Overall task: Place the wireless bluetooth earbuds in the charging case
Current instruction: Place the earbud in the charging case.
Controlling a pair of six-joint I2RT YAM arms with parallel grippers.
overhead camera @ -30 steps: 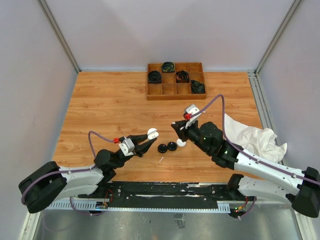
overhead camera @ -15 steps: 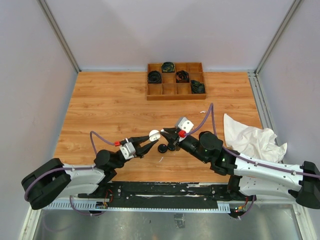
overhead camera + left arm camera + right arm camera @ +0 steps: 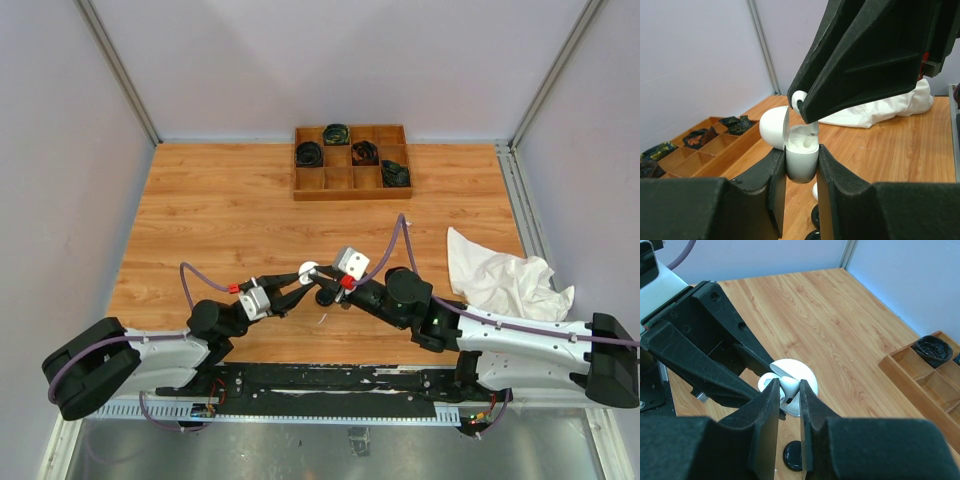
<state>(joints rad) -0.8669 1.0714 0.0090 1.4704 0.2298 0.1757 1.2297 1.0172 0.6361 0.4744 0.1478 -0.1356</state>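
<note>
The table (image 3: 220,230) has wide bare wood at the far left and centre. All the work sits close to its near edge, well apart from the tray (image 3: 352,177) at the far side and the cloth (image 3: 505,280) on the right. In the last second the right arm (image 3: 500,335) has moved the last short way in from the right, so its gripper now meets the left one mid-table. The left has barely shifted.

The left gripper (image 3: 298,287) is clamped on the white case (image 3: 801,165), a finger on each side of the body, with the lid (image 3: 774,127) tipped back and the well facing up. The right gripper (image 3: 788,396) is all but closed, pinching a white earbud (image 3: 799,97) at its tips. The bud hangs just above the open well and is not yet in it.

So the carry looks finished and only the seating remains — a short descent, by my reading. Room is tight here: the right fingers stand close beside the raised lid, and a nudge could knock it shut or twist the case in its grip. A black puck (image 3: 793,456) lies on the wood just beneath, clear of the path.
</note>
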